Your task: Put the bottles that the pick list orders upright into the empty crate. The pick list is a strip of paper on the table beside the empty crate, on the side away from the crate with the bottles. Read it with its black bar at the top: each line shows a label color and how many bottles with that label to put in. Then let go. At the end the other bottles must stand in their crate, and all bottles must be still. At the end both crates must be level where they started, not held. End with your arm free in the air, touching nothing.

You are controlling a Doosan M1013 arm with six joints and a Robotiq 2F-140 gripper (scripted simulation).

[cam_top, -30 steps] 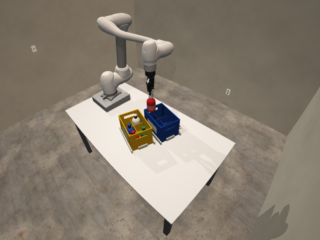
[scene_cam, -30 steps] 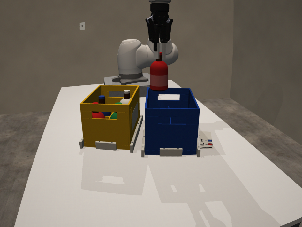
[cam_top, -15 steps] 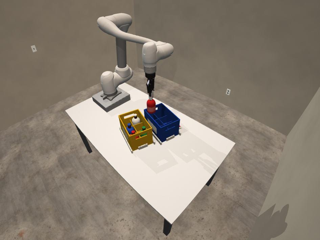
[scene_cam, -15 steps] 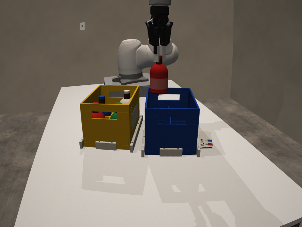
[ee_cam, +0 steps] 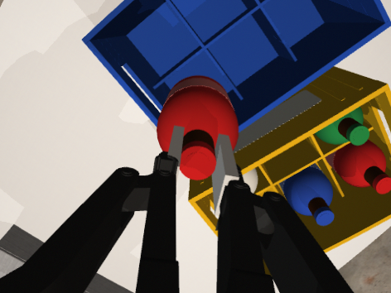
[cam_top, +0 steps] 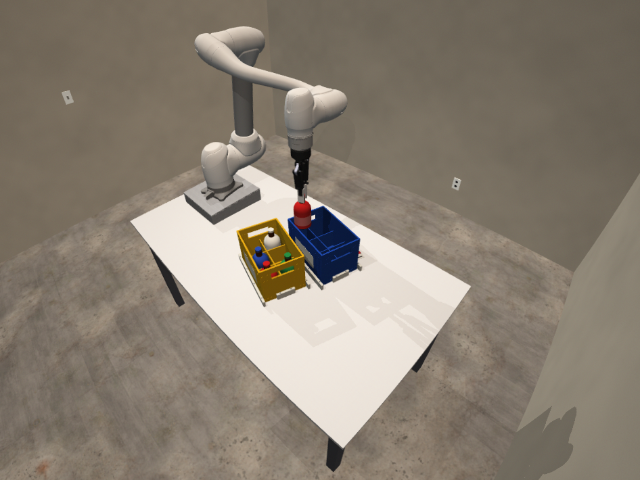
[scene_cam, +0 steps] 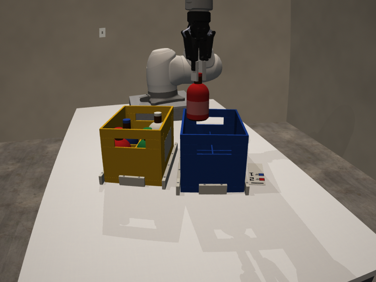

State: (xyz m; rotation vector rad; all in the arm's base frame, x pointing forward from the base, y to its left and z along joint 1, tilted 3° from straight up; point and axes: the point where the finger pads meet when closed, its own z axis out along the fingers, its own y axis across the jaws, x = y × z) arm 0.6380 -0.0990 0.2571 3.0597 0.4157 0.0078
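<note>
My gripper [cam_top: 302, 198] [scene_cam: 199, 77] [ee_cam: 198, 146] is shut on the neck of a red bottle [cam_top: 302, 214] [scene_cam: 197, 97] [ee_cam: 199, 108]. It hangs upright over the blue crate's [cam_top: 339, 266] [scene_cam: 212, 169] [ee_cam: 257, 99] corner compartment nearest the robot base and yellow crate, its bottom near rim height. No bottle shows inside the blue crate. The yellow crate [cam_top: 281, 286] [scene_cam: 130, 163] holds a white bottle [cam_top: 271, 241] [ee_cam: 250, 182], blue bottle [cam_top: 259, 259] [ee_cam: 308, 190], green bottle [scene_cam: 142, 143] [ee_cam: 340, 128] and second red bottle [scene_cam: 122, 143] [ee_cam: 359, 163]. The pick list [scene_cam: 252, 169] reads red 2, blue 1.
Both crates stand level side by side between low pale stop blocks [scene_cam: 212, 188] [scene_cam: 131, 180] on the white table [cam_top: 331, 382]. Dividers cross inside both crates. The robot's grey base block [cam_top: 222, 203] stands behind them. The pick list lies close beside the blue crate.
</note>
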